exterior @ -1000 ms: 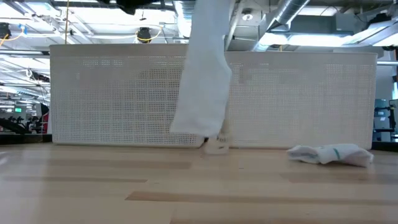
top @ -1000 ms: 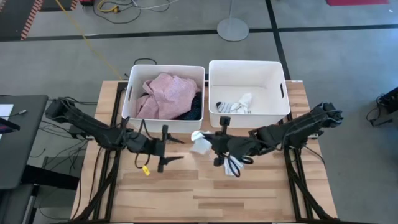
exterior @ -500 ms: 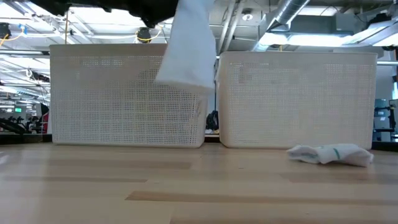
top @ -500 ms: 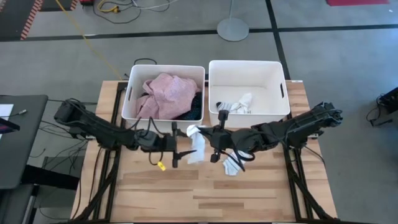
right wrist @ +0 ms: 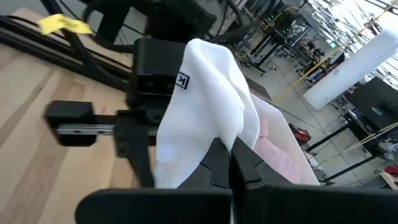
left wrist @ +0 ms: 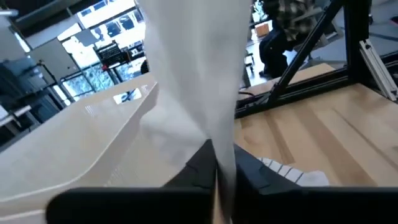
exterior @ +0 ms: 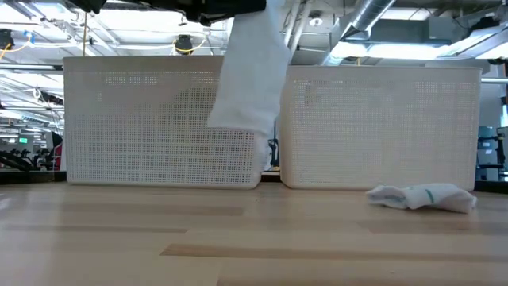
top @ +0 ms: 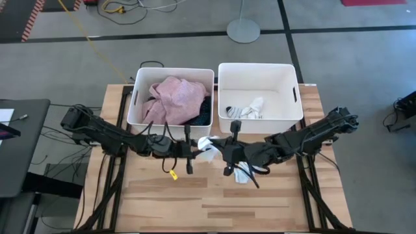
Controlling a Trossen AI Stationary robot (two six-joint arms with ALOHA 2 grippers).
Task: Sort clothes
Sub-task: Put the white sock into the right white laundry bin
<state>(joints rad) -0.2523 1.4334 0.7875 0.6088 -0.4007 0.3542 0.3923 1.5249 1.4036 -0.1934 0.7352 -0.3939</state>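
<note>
A white sock [top: 207, 148] hangs in the air in front of the two white bins, between my two grippers. My left gripper [top: 197, 148] reaches in from the table's left and is shut on it [left wrist: 217, 165]. My right gripper [top: 218, 151] comes from the right and is shut on it as well [right wrist: 229, 152]. In the low view the sock [exterior: 248, 79] dangles from the top of the picture. A second, striped sock [top: 244, 173] lies flat on the table under my right arm. The pink shirt [top: 175, 97] lies on dark clothes in the left bin [top: 138, 97]. My left gripper pinches the white sock's cloth [left wrist: 214, 134] between its two fingers, coming in level from the table's left. The sock is lifted clear of the table. My right gripper pinches a bunched part of the same sock [right wrist: 217, 127] between its two fingers, level from the table's right. The sock's free end [exterior: 238, 119] hangs slack below both grippers.
The right bin [top: 289, 91] holds a few small white and striped socks [top: 248, 109]. A yellow tag [top: 173, 173] hangs under my left arm. The near half of the wooden table [top: 214, 208] lies bare. Black frame rails run along both table sides.
My left gripper has moved toward the table's right, up to the white sock, and has shut on it. The sock, held by my right gripper throughout, has risen, so its lower end now hangs higher in front of the bins.
</note>
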